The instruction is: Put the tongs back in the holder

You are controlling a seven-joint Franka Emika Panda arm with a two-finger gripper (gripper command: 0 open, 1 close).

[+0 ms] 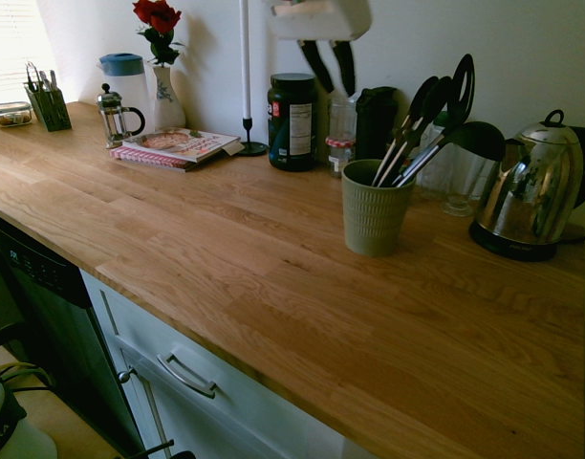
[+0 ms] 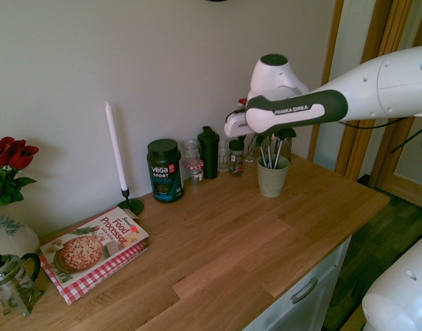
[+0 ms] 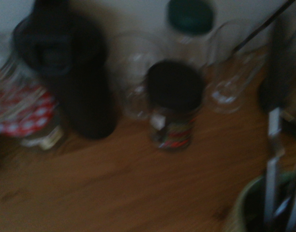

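The tongs (image 1: pixel 428 126) stand in the holder (image 1: pixel 374 218), tips up, leaning toward two o'clock among the other black utensils. The sage-green ribbed holder sits on the wooden table (image 1: pixel 273 287), with the steel kettle (image 1: pixel 531 191) just beside it at three o'clock and clear glasses behind it. In the first exterior view the hand (image 1: pixel 330 65) hangs above the back row of jars, at about eleven o'clock from the holder and well clear of it; its two dark fingers (image 1: pixel 317 65) stand apart with nothing between them. At nine o'clock from the holder are a dark supplement tub (image 1: pixel 292 121) and a white candle (image 1: pixel 246 67) in a dark stand. Further along lie a cookbook (image 1: pixel 176 146), a French press (image 1: pixel 114 115) and a vase of red roses (image 1: pixel 163 81). The blurred wrist view shows a dark shaker bottle (image 3: pixel 70 77), a red-checked jar lid (image 3: pixel 23 112) and a dark-lidded spice jar (image 3: pixel 174 108), with the holder's rim and utensil handles in one corner.
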